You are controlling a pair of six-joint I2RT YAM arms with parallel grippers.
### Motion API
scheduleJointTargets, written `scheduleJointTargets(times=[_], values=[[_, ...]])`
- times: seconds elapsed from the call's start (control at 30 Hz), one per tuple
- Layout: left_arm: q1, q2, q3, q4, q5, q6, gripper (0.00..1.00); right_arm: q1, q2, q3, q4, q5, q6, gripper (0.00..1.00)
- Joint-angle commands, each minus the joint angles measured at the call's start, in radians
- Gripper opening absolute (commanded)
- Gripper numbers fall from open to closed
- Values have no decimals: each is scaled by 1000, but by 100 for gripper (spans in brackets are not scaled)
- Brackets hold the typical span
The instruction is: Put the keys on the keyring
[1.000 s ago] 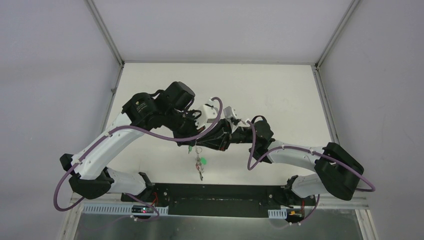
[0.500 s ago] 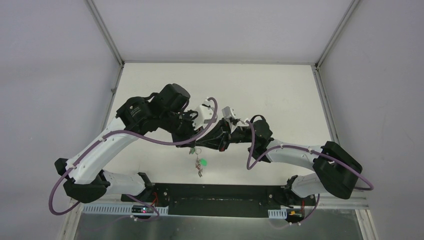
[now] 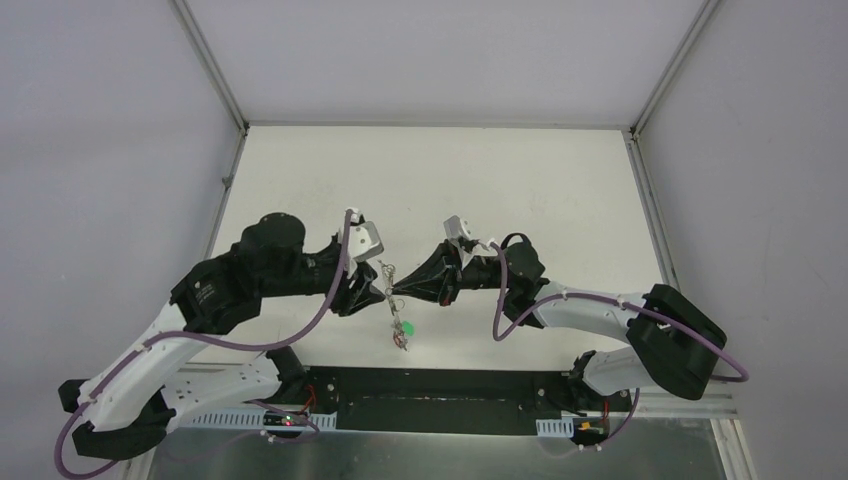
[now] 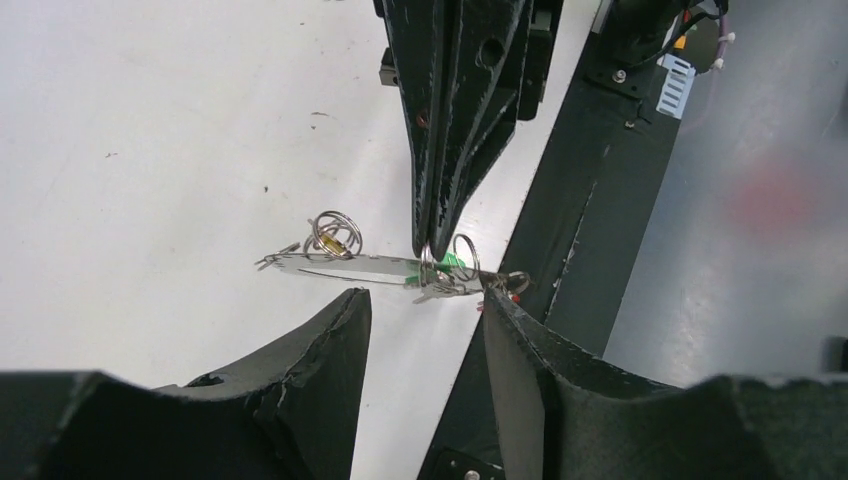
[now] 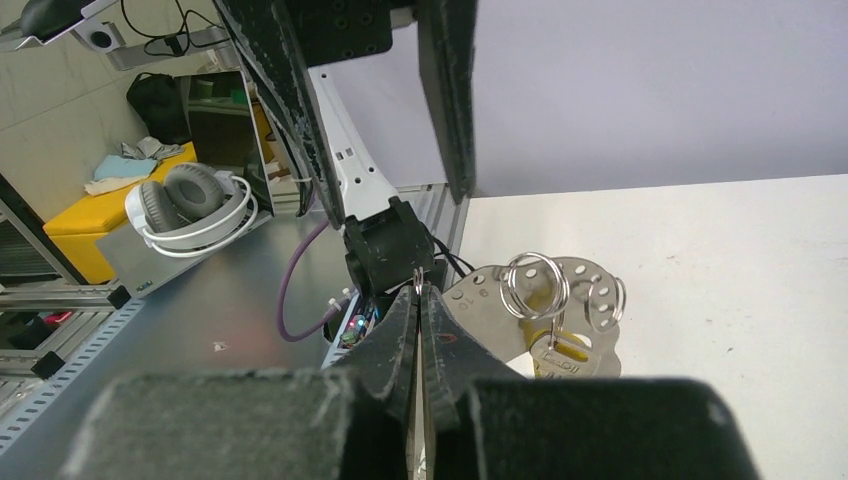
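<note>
1 key [image 5: 553, 366] bears illegible stamped lettering; right pincer [image 5: 418, 287] grips keyring [image 5: 487, 300].

White shells on the long links of left arm [image 3: 130, 370] and right arm [image 3: 590, 310], bulky black housings at the joints. White camera block [image 3: 365, 237] at each wrist. Purple cable [image 3: 497, 318] looped loosely along each, pinned by pale clips. Fingers [image 4: 440, 110] black, long tapered wedges, rough-grained, small round holes down the sides. Edges chipped, perhaps only printing texture.
</note>
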Motion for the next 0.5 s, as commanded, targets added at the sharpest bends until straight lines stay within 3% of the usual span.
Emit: scheduleJointTargets(times=[0.0,0.3,0.47], values=[[-5,-132,-131,225,-10,-50,46,5,-48,8,54,20,-4,0],[-3,-236,-345,416,4,-77,46,6,-52,6,52,22,0,0],[-5,-224,-396,489,13,-94,33,5,-56,3,46,26,1,0]])
